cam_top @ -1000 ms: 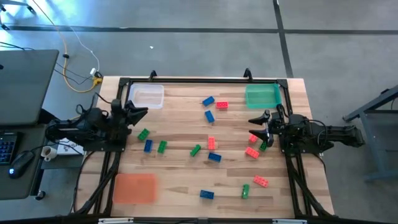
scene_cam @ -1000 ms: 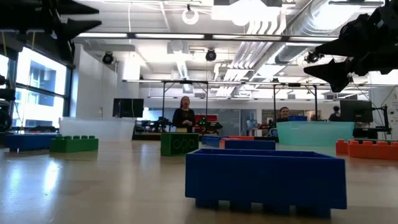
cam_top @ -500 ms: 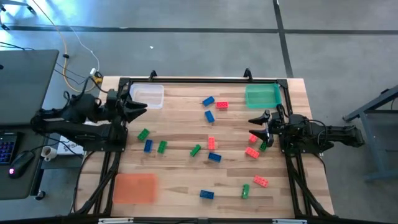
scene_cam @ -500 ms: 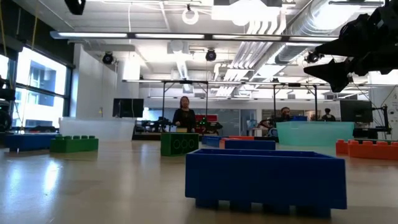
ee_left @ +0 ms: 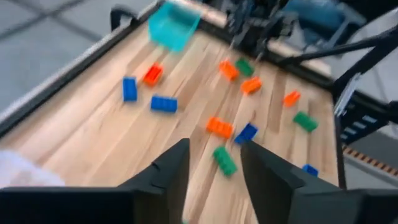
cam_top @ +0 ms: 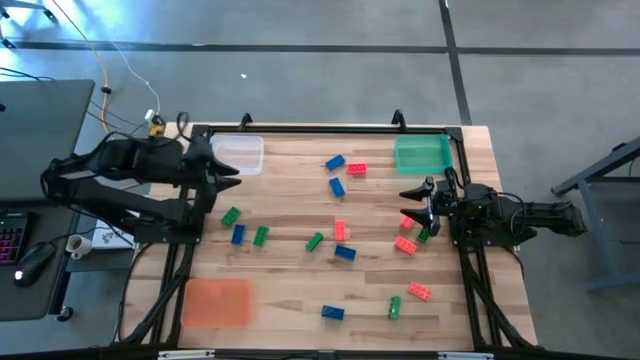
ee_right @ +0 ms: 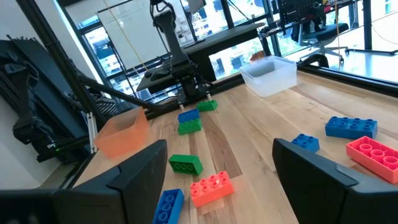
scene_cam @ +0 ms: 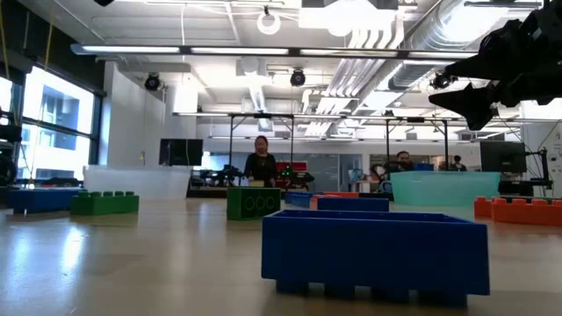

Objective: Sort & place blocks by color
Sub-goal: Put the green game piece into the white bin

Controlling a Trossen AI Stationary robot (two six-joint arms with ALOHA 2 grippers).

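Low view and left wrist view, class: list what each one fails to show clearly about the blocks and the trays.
- Low view: a big blue block up close hides the table behind it; most blocks cannot be counted.
- Low view: the orange tray is not seen; only the clear tray and green tray show.
- Left wrist view: motion blur hides block studs, e.g. the green block.
- Left wrist view: the clear tray is cut off by the picture's edge.
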